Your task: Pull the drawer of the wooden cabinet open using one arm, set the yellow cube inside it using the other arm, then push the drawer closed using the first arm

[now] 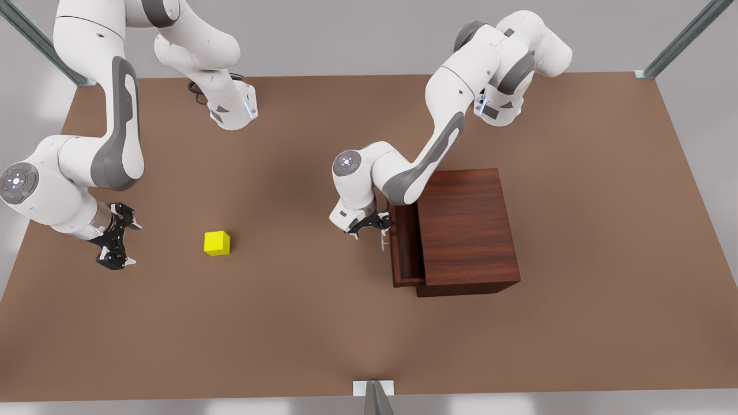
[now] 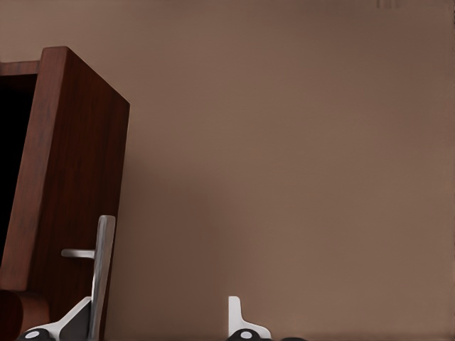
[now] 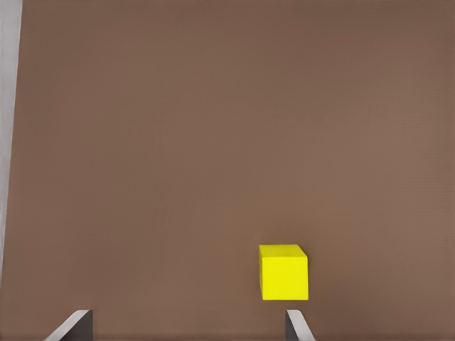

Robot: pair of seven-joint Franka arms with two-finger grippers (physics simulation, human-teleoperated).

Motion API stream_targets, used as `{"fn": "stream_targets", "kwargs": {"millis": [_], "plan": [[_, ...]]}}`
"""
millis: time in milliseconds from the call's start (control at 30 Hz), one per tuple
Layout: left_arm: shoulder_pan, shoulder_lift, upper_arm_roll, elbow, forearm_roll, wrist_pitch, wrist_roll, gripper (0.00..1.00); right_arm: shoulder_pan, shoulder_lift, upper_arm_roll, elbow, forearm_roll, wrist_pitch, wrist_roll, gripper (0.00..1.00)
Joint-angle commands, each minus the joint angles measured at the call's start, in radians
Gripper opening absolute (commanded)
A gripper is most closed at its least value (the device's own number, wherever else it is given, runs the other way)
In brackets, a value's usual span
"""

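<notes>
The wooden cabinet point(image 1: 467, 225) stands on the front view's right half of the table. Its drawer point(image 1: 406, 248) is slid partly out toward the front view's left. My left gripper point(image 1: 369, 223) hovers at the silver bar handle point(image 1: 383, 239). In the left wrist view the handle point(image 2: 103, 263) stands between the open gripper's point(image 2: 160, 328) fingers, close to one fingertip point(image 2: 75, 321), in front of the drawer panel point(image 2: 71, 177). The yellow cube point(image 1: 217, 242) rests on the table. My right gripper point(image 1: 117, 242) is open and empty, off to the cube's side at the front view's left, with the cube point(image 3: 284, 272) ahead of its fingertips point(image 3: 298, 325).
The brown table point(image 1: 346, 323) is bare between the cube and the cabinet. Metal frame posts stand at the table's edges, one at the near edge's middle point(image 1: 375, 397). The arm bases sit along the far edge.
</notes>
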Motion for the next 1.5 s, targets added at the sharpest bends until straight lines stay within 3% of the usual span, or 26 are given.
{"fn": "stream_targets", "kwargs": {"millis": [0,433,600,633,667,700,800,900,967,1000,1033,1067,1133,1300,1367,1467], "plan": [[-0.007,0.000,-0.006,-0.002,-0.016,0.016,-0.009,1.00,0.000,-0.001,0.000,0.000,-0.001,0.001,0.004,1.00],[-0.008,0.001,-0.028,-0.002,-0.016,0.029,-0.012,1.00,0.003,0.002,0.001,0.001,-0.002,0.001,0.004,1.00],[-0.016,0.015,-0.032,0.039,-0.017,0.013,-0.015,1.00,0.040,0.007,0.009,-0.094,-0.028,0.059,0.036,1.00],[-0.014,-0.005,-0.049,0.051,-0.028,-0.104,-0.001,1.00,0.041,-0.001,0.009,-0.127,-0.031,0.085,0.043,1.00],[0.015,-0.071,-0.121,0.196,-0.118,-0.392,0.051,1.00,0.054,-0.010,0.009,-0.162,-0.030,0.114,0.043,1.00],[0.015,-0.148,-0.126,0.211,-0.143,-0.496,0.057,1.00,0.055,-0.012,0.009,-0.173,-0.030,0.117,0.043,1.00],[0.027,-0.151,-0.117,0.209,-0.134,-0.505,0.087,1.00,0.077,-0.013,0.011,-0.222,-0.028,0.177,0.043,1.00],[0.248,-0.215,-0.123,0.208,-0.143,-0.654,0.396,1.00,0.136,-0.016,0.012,-0.328,-0.024,0.275,0.045,1.00],[0.579,-0.289,-0.124,0.179,-0.236,-0.708,0.868,1.00,0.186,-0.007,0.012,-0.391,-0.024,0.359,0.080,1.00],[0.702,-0.321,-0.124,0.099,-0.278,-0.656,1.038,1.00,0.202,-0.004,0.012,-0.411,-0.025,0.384,0.080,1.00],[0.789,-0.460,-0.123,-0.167,-0.325,-0.423,1.063,1.00,0.210,-0.003,0.012,-0.423,-0.025,0.398,0.082,1.00],[0.823,-0.615,-0.111,-0.473,-0.333,-0.157,1.092,1.00,0.216,0.010,0.012,-0.424,-0.024,0.403,0.083,1.00],[0.831,-0.616,-0.097,-0.447,-0.322,-0.151,1.126,1.00,0.216,0.033,0.011,-0.424,-0.024,0.439,0.086,1.00],[0.843,-0.542,-0.065,-0.183,-0.321,-0.386,1.073,1.00,0.209,0.036,0.011,-0.503,-0.025,0.568,0.086,1.00],[0.862,-0.576,-0.026,-0.286,-0.322,-0.287,1.154,1.00,0.207,0.036,0.011,-0.527,-0.025,0.596,0.086,1.00],[0.843,-0.570,-0.035,-0.276,-0.318,-0.289,1.154,1.00,0.195,0.040,0.009,-0.526,-0.017,0.596,0.097,1.00]]}}
